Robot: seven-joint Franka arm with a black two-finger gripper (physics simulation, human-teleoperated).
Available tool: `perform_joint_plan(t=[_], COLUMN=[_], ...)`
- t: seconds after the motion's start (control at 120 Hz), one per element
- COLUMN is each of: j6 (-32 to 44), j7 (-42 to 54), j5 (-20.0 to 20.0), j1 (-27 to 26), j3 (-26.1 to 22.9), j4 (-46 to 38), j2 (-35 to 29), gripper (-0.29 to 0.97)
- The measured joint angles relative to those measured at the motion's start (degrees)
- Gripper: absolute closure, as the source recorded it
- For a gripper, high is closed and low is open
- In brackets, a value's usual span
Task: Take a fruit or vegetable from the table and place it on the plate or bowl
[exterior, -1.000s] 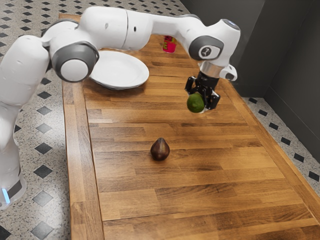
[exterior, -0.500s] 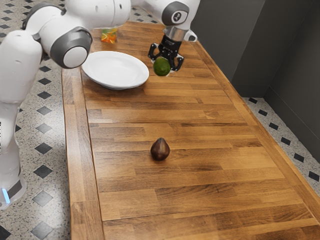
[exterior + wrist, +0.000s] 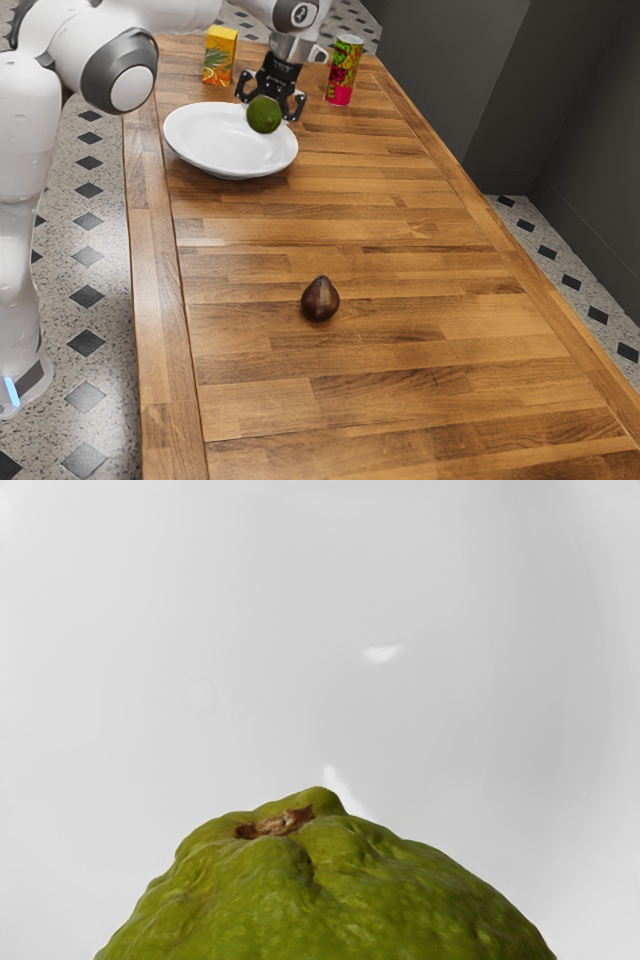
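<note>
While claw [image 3: 267, 104] hangs over plate [image 3: 208, 142], green fruit [image 3: 264, 116] sits clamped within it.

Green citrus [image 3: 264, 114] (brown stem scar); white plate [image 3: 210, 142]; seemingly dark-brown avocado [image 3: 320, 299].

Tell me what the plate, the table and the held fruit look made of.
Plate: glossy white, small glint in the wrist view; likely glazed ceramic. Table: planks with visible grain, slight sheen; probably varnished wood. Green fruit: bumpy, matte rind, brown stem scar.

A home kitchen is showing: a butcher-block bench [image 3: 400, 350] is standing on diamond-patterned floor tiles [image 3: 80, 300], carrying a juice carton [image 3: 220, 55] and drink can [image 3: 343, 70].
</note>
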Motion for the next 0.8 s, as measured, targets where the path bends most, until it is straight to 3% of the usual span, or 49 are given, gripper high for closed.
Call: perform_joint_plan(t=[0.308,0.608,0.8], j6=[6.5,9.4,9.1], j7=[-1.9,-2.8,-3.2], j5=[-1.6,-3.6,-4.5], j1=[2.8,4.4,4.3], j3=[0.6,0.0,-0.6], j4=[0.0,0.3,0.2], j2=[6.3,7.1,7.1], gripper=[0.32,0.32,0.09])
